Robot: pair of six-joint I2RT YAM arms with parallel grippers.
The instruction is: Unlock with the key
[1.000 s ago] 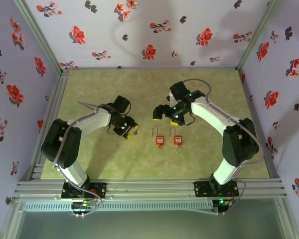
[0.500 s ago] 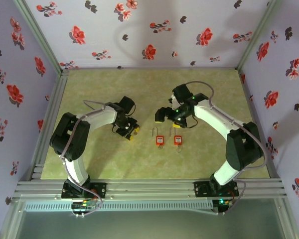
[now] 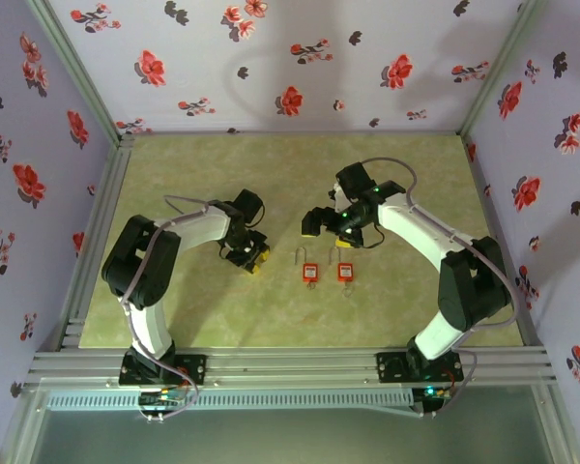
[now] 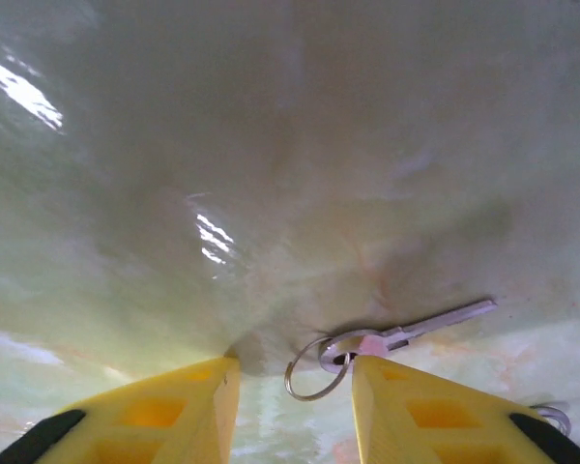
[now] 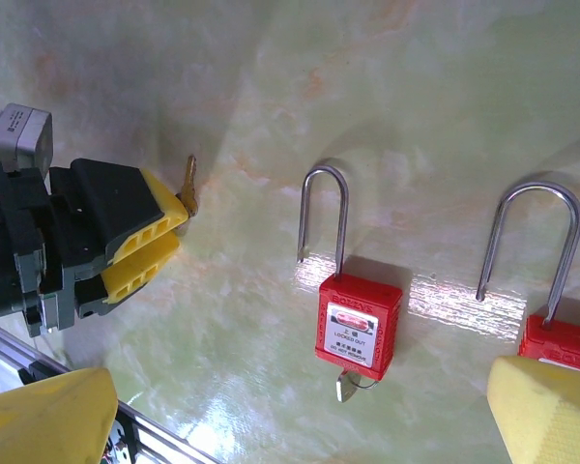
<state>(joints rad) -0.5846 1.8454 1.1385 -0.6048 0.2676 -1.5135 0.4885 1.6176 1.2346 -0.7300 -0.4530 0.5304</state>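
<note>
The key lies flat on the tabletop directly under the left pincer. That pincer is narrowed but gapped, with the key's ring and bow between the yellow fingers and the blade running sideways past the right-hand one, so the long axis lies nearly along the closing line. Whether a pad touches the bow I cannot tell for sure. The right pincer hangs wide and empty near the two red padlocks, so the left arm is nearer the key.
</note>
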